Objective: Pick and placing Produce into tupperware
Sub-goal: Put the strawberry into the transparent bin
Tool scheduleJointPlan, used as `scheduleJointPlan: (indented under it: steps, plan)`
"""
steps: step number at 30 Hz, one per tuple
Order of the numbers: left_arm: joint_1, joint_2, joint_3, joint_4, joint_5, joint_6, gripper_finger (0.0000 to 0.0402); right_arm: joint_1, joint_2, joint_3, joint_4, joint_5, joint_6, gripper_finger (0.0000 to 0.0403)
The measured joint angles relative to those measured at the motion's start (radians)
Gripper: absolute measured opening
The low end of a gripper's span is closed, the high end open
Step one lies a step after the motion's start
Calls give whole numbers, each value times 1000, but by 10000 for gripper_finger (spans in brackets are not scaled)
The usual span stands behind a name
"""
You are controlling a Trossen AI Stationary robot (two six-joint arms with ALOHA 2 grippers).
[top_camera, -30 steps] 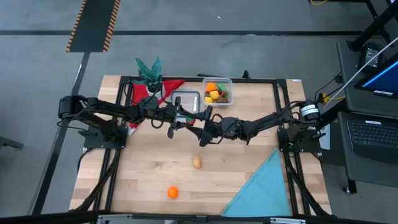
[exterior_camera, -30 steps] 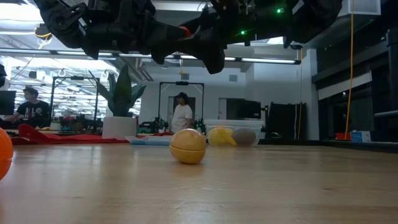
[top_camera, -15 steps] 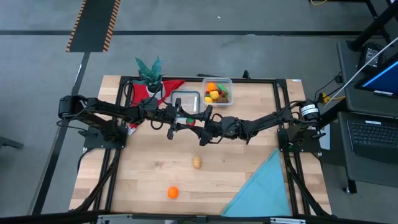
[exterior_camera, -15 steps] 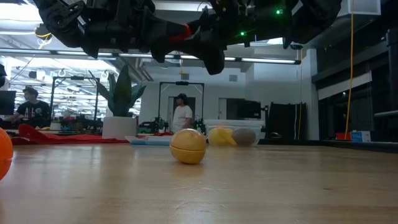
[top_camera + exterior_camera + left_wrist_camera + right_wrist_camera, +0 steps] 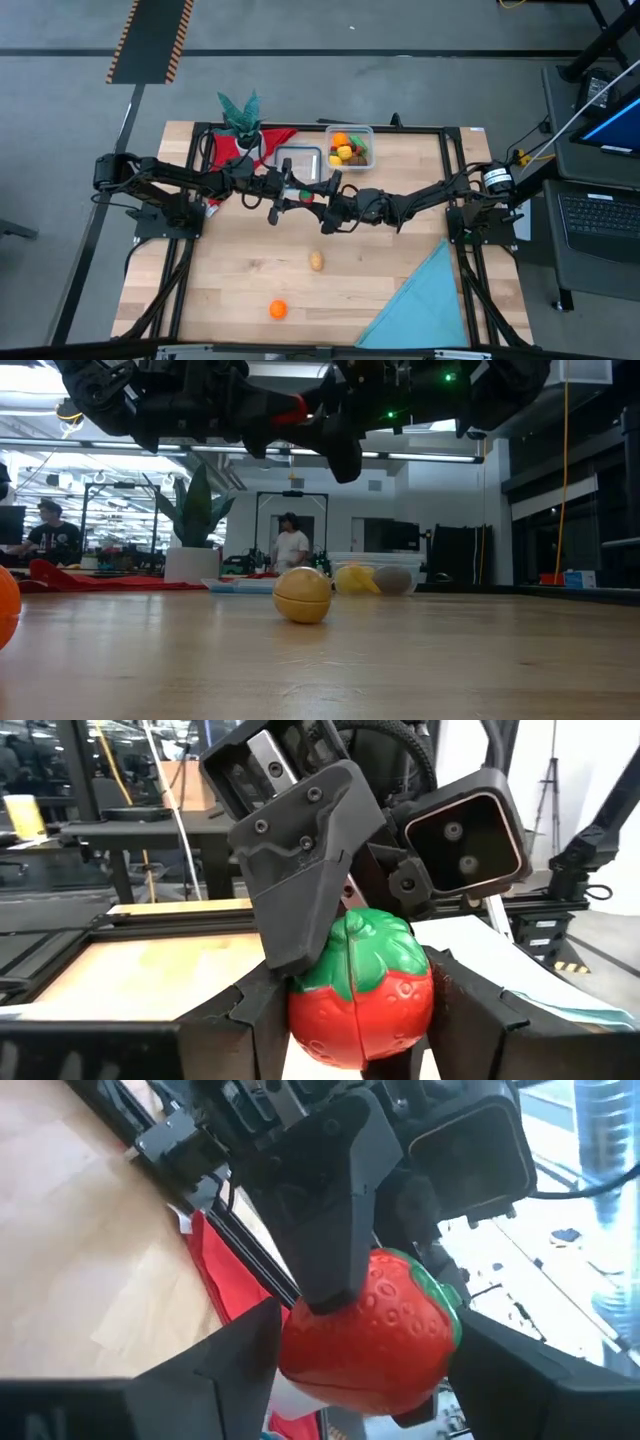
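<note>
— Above the counter's [image 5: 240,290] middle, what meets?

— Both pincers, tip to tip. The left pincer [image 5: 350,1020] clamps a glossy red toy strawberry [image 5: 362,988] with a moulded green cap between its dark fingers. The right pincer [image 5: 350,1370] has its fingers on either side of the same dimpled strawberry; whether it grips, I cannot tell.

— And the tupperware?

— At upper centre of the high view: a clear rounded-square tupperware tub [image 5: 350,131], holding orange, yellow and red produce [image 5: 346,148]. A flat clear lid [image 5: 297,160] lies just left of it.

— Anything loose?

— A tan round potato [image 5: 316,262] at lower centre, a smooth orange [image 5: 277,310] below-left, and a teal triangular cloth [image 5: 425,305] at lower right.
</note>
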Motion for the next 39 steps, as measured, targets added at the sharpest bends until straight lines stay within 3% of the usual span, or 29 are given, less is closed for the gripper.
scheduleJointPlan:
  steps: [16, 25, 39]
  plan:
    - [2, 0, 0, -3, 0, -19, 175, 12, 0, 0, 11, 1, -34, 256]
    - [3, -1, 0, -5, -4, -7, 171, 13, 0, 0, 16, 1, -24, 215]
    - [3, -2, 1, -12, -6, -3, 188, 14, 0, 0, 26, 7, -13, 212]
